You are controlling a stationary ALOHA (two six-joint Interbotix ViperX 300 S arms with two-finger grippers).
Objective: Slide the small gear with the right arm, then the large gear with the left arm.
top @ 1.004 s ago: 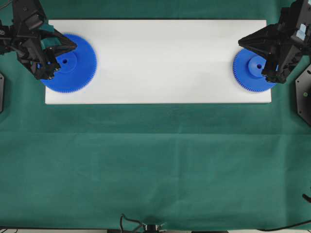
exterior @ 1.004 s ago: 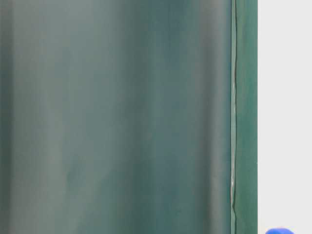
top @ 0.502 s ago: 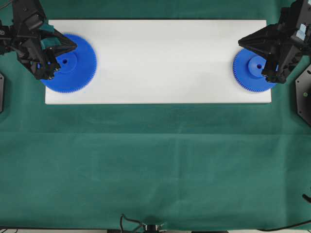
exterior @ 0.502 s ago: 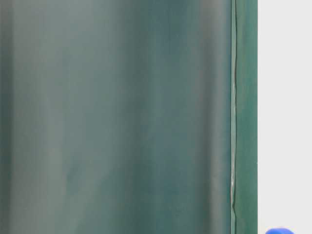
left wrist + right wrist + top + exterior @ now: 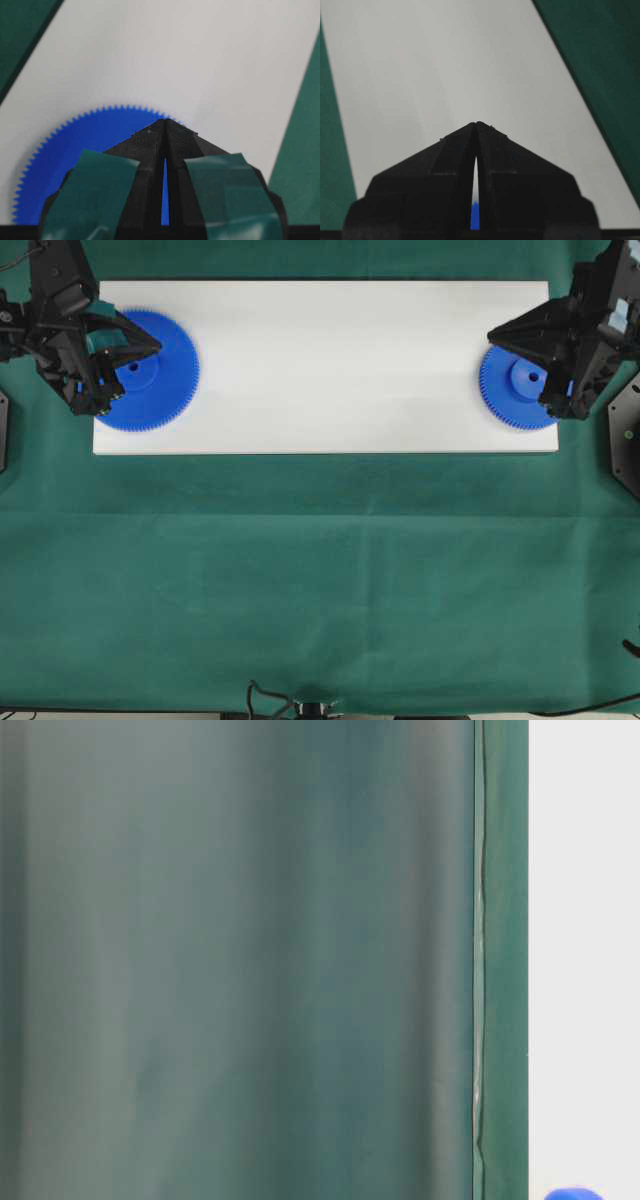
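Resting on the white board [image 5: 330,365], both gears lie flat at its opposite ends: the large gear [image 5: 160,375] at the left end, the small gear [image 5: 512,390] at the right, bare board between them. My left gripper [image 5: 152,343] sits over the large gear, clenched tip to tip on nothing; my right gripper [image 5: 494,336] is likewise pinched closed over the small gear's far edge. My left wrist camera shows gear teeth near the board's green cloth [image 5: 320,580] border.
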